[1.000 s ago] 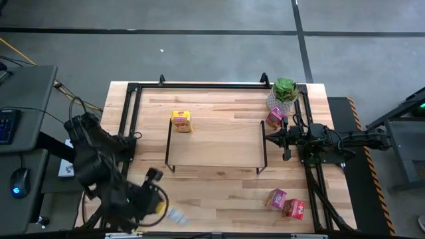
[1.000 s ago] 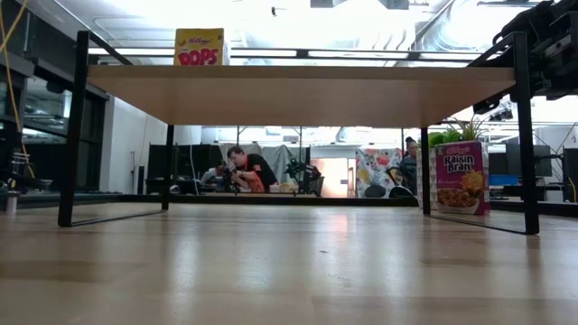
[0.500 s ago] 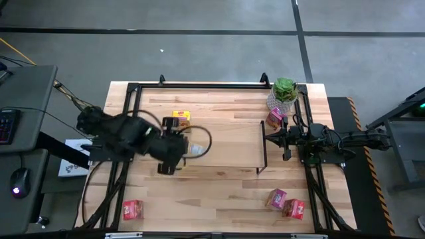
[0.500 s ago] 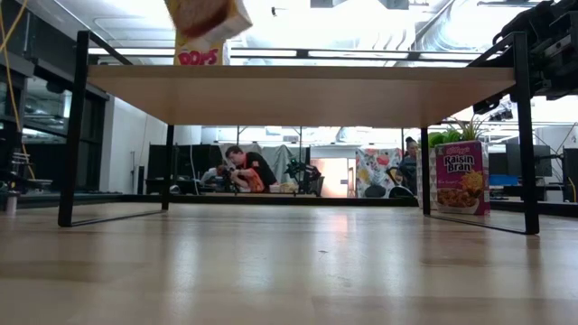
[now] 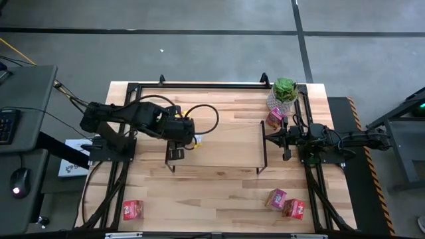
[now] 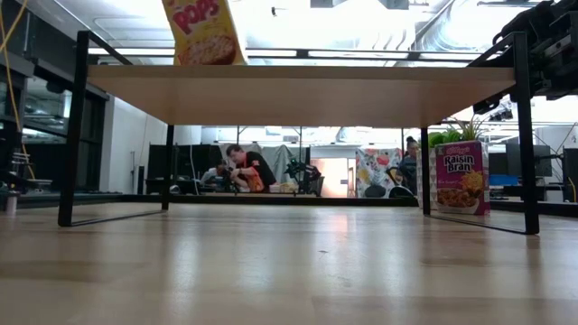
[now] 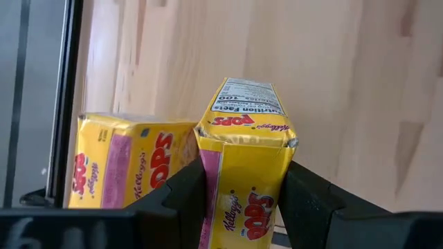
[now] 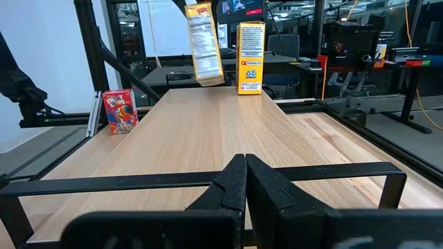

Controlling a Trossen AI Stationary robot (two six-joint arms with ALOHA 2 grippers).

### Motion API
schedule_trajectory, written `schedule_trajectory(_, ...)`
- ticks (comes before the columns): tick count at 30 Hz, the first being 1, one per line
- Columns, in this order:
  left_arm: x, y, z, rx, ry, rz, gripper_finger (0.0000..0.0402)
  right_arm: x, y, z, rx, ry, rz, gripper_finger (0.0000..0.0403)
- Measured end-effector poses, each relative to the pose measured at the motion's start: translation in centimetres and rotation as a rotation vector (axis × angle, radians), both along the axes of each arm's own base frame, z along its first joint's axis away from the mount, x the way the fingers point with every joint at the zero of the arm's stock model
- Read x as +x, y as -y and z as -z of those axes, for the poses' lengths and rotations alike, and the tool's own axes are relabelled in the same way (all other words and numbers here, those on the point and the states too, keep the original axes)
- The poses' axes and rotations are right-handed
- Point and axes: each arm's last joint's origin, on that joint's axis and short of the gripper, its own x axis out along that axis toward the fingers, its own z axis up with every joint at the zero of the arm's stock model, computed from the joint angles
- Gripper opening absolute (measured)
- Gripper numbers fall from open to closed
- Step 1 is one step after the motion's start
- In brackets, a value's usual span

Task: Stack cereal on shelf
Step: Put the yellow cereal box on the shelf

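My left gripper (image 5: 179, 135) hangs over the left part of the shelf (image 5: 219, 143) and is shut on a yellow cereal box (image 7: 246, 173). That box shows tilted in the low view (image 6: 203, 32) and the right wrist view (image 8: 201, 41). The second yellow box (image 7: 124, 162) stands on the shelf top right beside it. A magenta box (image 5: 274, 118) stands on the table by the shelf's right end. Another magenta box (image 5: 276, 198) and a red one (image 5: 293, 209) lie near the table's near right corner. A second red box (image 5: 133, 210) lies near left. My right gripper (image 8: 246, 183) waits shut at the shelf's right end. My left gripper pinches the yellow box between its two fingers (image 7: 183, 197), one on each broad face (image 7: 208, 173), with the box's top end facing the wrist camera. The fingers come from above, pointing down. The box hangs tilted below them, its lower end (image 8: 208, 77) close over the shelf top.
A potted green plant (image 5: 284, 91) stands at the table's far right corner. A black frame (image 5: 199, 85) runs around the tabletop's edges. The shelf top to the right of the yellow boxes is bare wood. People sit in the room beyond the table (image 6: 248, 170).
My left arm has swung from the table's near left corner toward the far edge, carrying the yellow box over the shelf's left part. In the last half second it has brought the box down beside the standing yellow box. The red box near left is uncovered.
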Motion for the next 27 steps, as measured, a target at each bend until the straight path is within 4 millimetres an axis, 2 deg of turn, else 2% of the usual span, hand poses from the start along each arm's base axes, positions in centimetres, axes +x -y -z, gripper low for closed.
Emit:
schedule_trajectory(11, -0.4, -0.1, -0.3, -0.065, -0.004, 0.02, 0.0147, 0.0, 0.0, 0.0, 0.0, -0.001, 0.0, 0.0)
schedule_trajectory(22, -3.6, -0.8, -2.9, -0.109, 0.104, -0.004, 0.0147, 0.0, 0.0, 0.0, 0.0, -0.001, 0.0, 0.0)
schedule_trajectory(27, -3.2, -0.7, -2.6, -0.088, 0.087, 0.022, 0.0147, 0.0, 0.0, 0.0, 0.0, 0.0, 0.0, 0.0)
